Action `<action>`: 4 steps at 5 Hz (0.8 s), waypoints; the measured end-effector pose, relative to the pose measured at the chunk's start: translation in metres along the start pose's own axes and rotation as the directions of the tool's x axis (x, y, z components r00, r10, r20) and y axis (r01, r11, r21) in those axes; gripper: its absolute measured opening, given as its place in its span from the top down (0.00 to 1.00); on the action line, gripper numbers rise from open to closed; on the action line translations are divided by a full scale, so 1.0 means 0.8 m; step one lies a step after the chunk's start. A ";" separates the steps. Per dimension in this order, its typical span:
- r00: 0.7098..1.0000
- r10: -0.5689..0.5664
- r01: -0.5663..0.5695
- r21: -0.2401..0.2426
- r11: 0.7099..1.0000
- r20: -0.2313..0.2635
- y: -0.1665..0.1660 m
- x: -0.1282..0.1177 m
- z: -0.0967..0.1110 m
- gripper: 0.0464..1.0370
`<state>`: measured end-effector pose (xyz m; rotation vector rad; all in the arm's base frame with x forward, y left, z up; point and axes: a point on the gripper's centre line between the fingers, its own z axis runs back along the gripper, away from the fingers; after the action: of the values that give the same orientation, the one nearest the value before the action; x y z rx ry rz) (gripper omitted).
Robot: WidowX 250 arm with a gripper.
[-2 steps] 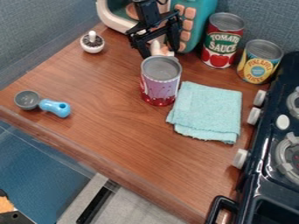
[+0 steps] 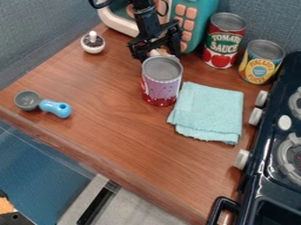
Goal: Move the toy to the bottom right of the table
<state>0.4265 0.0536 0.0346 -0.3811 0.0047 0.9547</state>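
Observation:
The black gripper (image 2: pixel 159 53) hangs at the top centre, just behind the purple-and-red can and in front of the toy microwave. Its two fingers stand apart, one on each side of a small pale toy (image 2: pixel 155 53). The can and the gripper hide most of this toy, so its shape and any contact with the fingers cannot be told.
The purple-and-red can (image 2: pixel 161 83) stands beside a folded teal cloth (image 2: pixel 208 112). Two food cans (image 2: pixel 224 41) and the microwave (image 2: pixel 197 22) line the back. A measuring scoop (image 2: pixel 55 107) lies left; the stove (image 2: pixel 264 176) borders the right.
The gripper has come down a little over the pale toy and now covers more of it. The cans, cloth and scoop have not moved.

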 end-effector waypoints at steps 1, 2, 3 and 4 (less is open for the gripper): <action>0.999 -0.030 0.030 0.004 1.000 0.011 -0.009 -0.013 0.004 0.04; 0.996 -0.086 0.087 -0.023 0.996 0.035 -0.026 -0.032 0.018 0.04; 0.989 -0.108 0.116 -0.080 0.990 0.100 -0.040 -0.051 0.052 0.04; 0.982 -0.120 0.136 -0.102 0.985 0.147 -0.051 -0.074 0.068 0.04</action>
<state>0.4157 0.0029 0.1083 -0.4115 -0.2003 0.8546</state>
